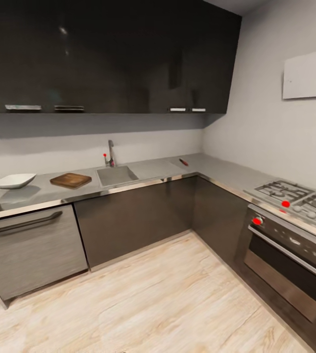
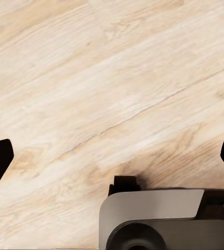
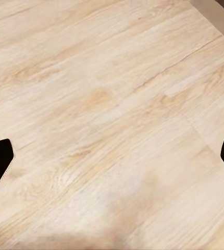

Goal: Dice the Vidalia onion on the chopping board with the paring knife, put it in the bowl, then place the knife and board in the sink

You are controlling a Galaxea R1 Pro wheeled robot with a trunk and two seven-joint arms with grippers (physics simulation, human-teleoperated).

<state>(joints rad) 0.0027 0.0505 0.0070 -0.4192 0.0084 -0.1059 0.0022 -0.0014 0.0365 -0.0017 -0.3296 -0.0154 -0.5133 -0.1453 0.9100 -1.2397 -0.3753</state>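
Approach step, nothing grasped. My left end effector [image 2: 112, 156] and right end effector [image 3: 112, 156] spread wide, empty, over floor [image 1: 167, 294]. Sink [image 1: 117, 175], chopping board [image 1: 70, 180], bowl [image 1: 13, 181], paring knife [image 1: 183, 162] on tabletop [image 1: 153, 169] ahead. Onion not discernible. Next: drive closer, reach into sink.

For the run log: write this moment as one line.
phase: approaching | left gripper: open, over floor | right gripper: open, over floor | board, bowl, knife: on countertop | sink: ahead
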